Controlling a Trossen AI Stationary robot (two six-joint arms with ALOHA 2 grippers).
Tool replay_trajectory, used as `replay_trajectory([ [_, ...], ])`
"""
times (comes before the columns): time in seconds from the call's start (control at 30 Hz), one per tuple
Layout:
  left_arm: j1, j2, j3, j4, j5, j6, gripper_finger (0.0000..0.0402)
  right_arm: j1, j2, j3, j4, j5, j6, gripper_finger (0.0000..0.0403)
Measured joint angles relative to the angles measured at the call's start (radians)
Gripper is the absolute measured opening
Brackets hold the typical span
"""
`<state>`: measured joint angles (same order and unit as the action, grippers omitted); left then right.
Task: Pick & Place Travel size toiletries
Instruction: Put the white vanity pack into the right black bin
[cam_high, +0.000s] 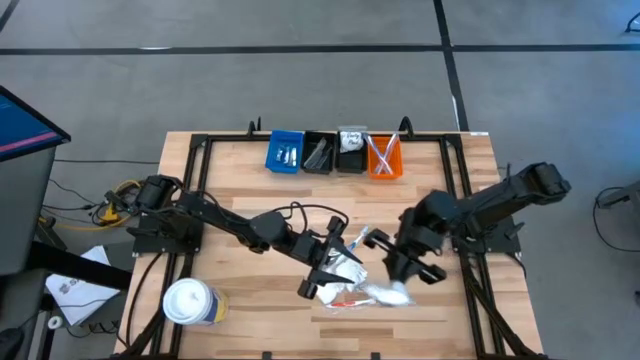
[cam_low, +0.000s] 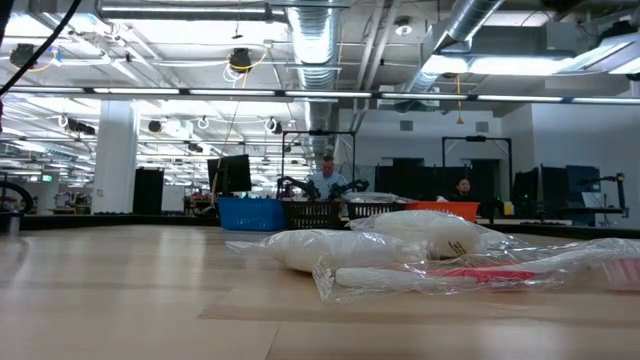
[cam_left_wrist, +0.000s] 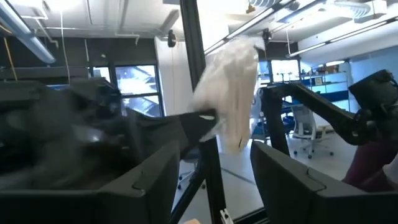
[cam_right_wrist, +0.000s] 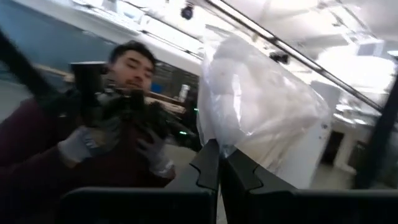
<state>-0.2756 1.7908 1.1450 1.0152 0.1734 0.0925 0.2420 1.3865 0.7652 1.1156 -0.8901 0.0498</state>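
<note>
Two dark robot arms are meeting over the near middle of a wooden table (cam_high: 250, 165), where a heap of travel size toiletries (cam_high: 362, 290) in clear and white plastic sachets is lying between them. The left gripper (cam_high: 325, 262) is reaching in from the left with its fingers standing apart; in its wrist view a white sachet (cam_left_wrist: 231, 93) is showing just beyond one fingertip, though whether it is touching cannot be told. The right gripper (cam_high: 405, 262) is hovering at the heap's right edge, its fingers pressed together and pinching the edge of a clear bag (cam_right_wrist: 255, 112) of white items. From table height, the heap is sitting flat on the wood, a red-tinted pack (cam_low: 490, 272) lying among the wrappers. Along the far edge, a blue bin (cam_high: 285, 152), two black bins (cam_high: 320, 153) and an orange bin (cam_high: 385, 157) are standing in a row, each already holding small items. A white tub (cam_high: 188, 302) with a yellow label is resting at the near left corner, well apart from the heap. A person wearing pale gloves (cam_right_wrist: 93, 140) is appearing behind the right gripper
</note>
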Motion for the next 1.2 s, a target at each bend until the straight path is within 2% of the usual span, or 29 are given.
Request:
replay_trajectory([
  [0.13, 0.000, 0.000, -0.005, -0.001, -0.009, 0.009, 0.0180, -0.029, 0.044, 0.014, 0.023, -0.012, 0.021, 0.0000],
  [0.3, 0.000, 0.000, -0.007, -0.003, -0.016, 0.010, 0.0170, -0.029, 0.040, 0.014, 0.022, -0.034, 0.022, 0.0000],
  [0.4, 0.000, 0.000, -0.007, -0.017, -0.009, 0.006, 0.0168, -0.043, 0.040, 0.014, 0.024, -0.085, 0.071, 0.0000],
  [0.53, 0.000, 0.000, -0.008, -0.042, 0.033, 0.005, 0.0173, -0.077, 0.040, 0.033, 0.026, -0.198, 0.218, 0.0000],
  [0.67, 0.002, 0.000, -0.008, -0.045, 0.037, -0.010, 0.0180, -0.083, 0.040, 0.033, 0.018, -0.214, 0.213, 0.0000],
  [0.87, 0.002, -0.002, -0.008, -0.074, 0.042, -0.026, 0.0191, -0.109, 0.040, 0.033, 0.010, -0.291, 0.222, 0.0000],
  [1.03, 0.002, -0.028, -0.009, -0.157, 0.042, -0.021, 0.0196, -0.132, 0.040, 0.032, -0.001, -0.367, 0.303, 0.0000],
  [1.2, -0.002, -0.050, -0.009, -0.195, 0.023, 0.008, 0.0190, -0.145, 0.040, 0.032, -0.014, -0.367, 0.318, 0.0000],
])
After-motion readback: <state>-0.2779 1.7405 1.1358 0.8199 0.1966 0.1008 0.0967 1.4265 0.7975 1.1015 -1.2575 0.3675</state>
